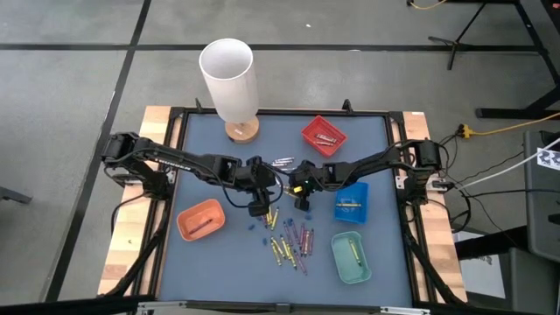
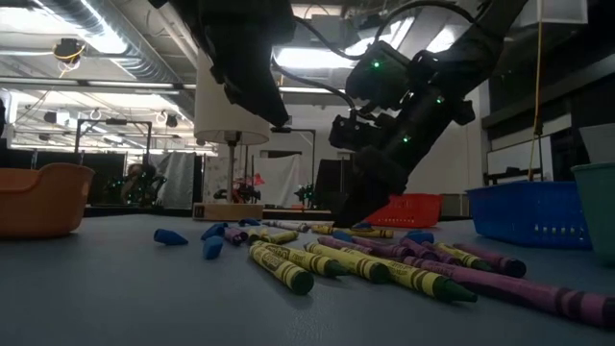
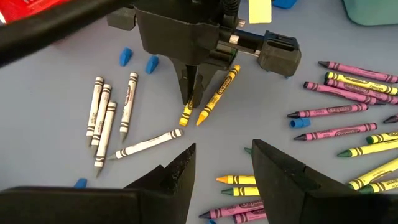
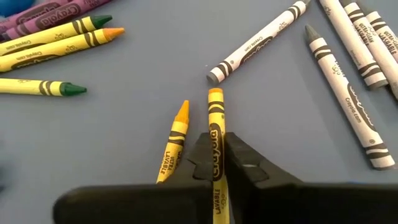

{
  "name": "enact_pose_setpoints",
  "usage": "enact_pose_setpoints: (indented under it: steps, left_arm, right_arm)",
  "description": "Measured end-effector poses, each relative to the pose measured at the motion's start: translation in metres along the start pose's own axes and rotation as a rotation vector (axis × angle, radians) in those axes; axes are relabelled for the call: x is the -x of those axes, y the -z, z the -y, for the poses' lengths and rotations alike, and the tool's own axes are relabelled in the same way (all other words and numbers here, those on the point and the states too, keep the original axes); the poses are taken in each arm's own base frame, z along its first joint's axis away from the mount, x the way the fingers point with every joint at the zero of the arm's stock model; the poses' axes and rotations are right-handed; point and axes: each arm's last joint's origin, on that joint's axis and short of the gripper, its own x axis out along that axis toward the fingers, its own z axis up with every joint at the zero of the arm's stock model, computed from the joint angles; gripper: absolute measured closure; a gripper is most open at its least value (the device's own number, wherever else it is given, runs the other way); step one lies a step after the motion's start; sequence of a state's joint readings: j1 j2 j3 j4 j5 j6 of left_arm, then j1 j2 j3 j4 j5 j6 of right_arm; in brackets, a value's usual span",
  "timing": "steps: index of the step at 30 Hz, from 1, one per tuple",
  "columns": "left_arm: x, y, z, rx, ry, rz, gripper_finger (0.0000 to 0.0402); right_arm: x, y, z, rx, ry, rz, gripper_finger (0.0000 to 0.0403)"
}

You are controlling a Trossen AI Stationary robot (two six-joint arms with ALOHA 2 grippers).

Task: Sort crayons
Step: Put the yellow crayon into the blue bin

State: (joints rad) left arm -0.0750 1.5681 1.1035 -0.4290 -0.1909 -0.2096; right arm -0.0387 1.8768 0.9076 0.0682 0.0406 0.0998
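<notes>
Crayons lie loose on the blue-grey table (image 1: pixel 219 262): silver-grey ones (image 3: pixel 106 118), purple ones (image 3: pixel 339 111) and yellow ones (image 2: pixel 288 267) nearer the front. At the table's middle my right gripper (image 4: pixel 216 140) is shut on a yellow crayon (image 4: pixel 215 112). A gold-orange crayon (image 4: pixel 174 140) lies flat right beside it. My left gripper (image 3: pixel 221 152) hangs open above the table just left of the right gripper (image 1: pixel 302 203), touching nothing. My right gripper pinches the yellow crayon's two long sides (image 4: pixel 216 134) between its two fingers, about mid-length. The fingers slant down from the table's right side, in line with the crayon. The crayon lies flat on the table, its blunt end (image 4: pixel 215 94) sticking out past the fingertips.
A red tray (image 1: pixel 324 134) stands at the back, a blue tray (image 1: pixel 352 201) and a teal tray (image 1: pixel 350 256) at the right, an orange tray (image 1: pixel 201 219) at the left. A tall white cylinder (image 1: pixel 229 79) on a wooden base stands far back. Small blue bits (image 2: pixel 171 236) lie about.
</notes>
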Motion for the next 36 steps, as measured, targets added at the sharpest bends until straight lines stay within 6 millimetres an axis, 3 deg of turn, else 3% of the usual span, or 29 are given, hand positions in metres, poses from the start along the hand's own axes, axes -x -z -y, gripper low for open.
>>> enact_pose_setpoints:
  steps: [4, 9, 22, 27, 32, 36]
  left_arm:
    - [0.0, 0.0, 0.0, 0.0, -0.007, 0.002, 0.026]
    - [0.0, 0.0, 0.0, -0.002, -0.007, 0.003, 0.026]
    - [0.003, 0.003, 0.015, -0.048, 0.024, 0.001, 0.026]
    - [0.006, 0.006, 0.025, -0.072, 0.045, 0.001, 0.026]
    - [0.008, 0.009, 0.034, -0.095, 0.064, 0.0, 0.026]
    - [0.009, 0.01, 0.039, -0.11, 0.078, -0.002, 0.026]
  right_arm:
    - [0.0, -0.004, 0.0, 0.0, 0.0, 0.001, 0.037]
    - [0.008, -0.018, -0.001, 0.003, 0.005, -0.031, 0.038]
    - [0.093, -0.067, -0.004, 0.089, -0.023, -0.35, 0.0381]
    - [0.122, -0.082, -0.016, 0.126, -0.05, -0.441, 0.038]
    - [0.139, -0.079, -0.038, 0.233, -0.086, -0.496, 0.038]
    - [0.151, -0.064, -0.05, 0.277, -0.103, -0.528, 0.038]
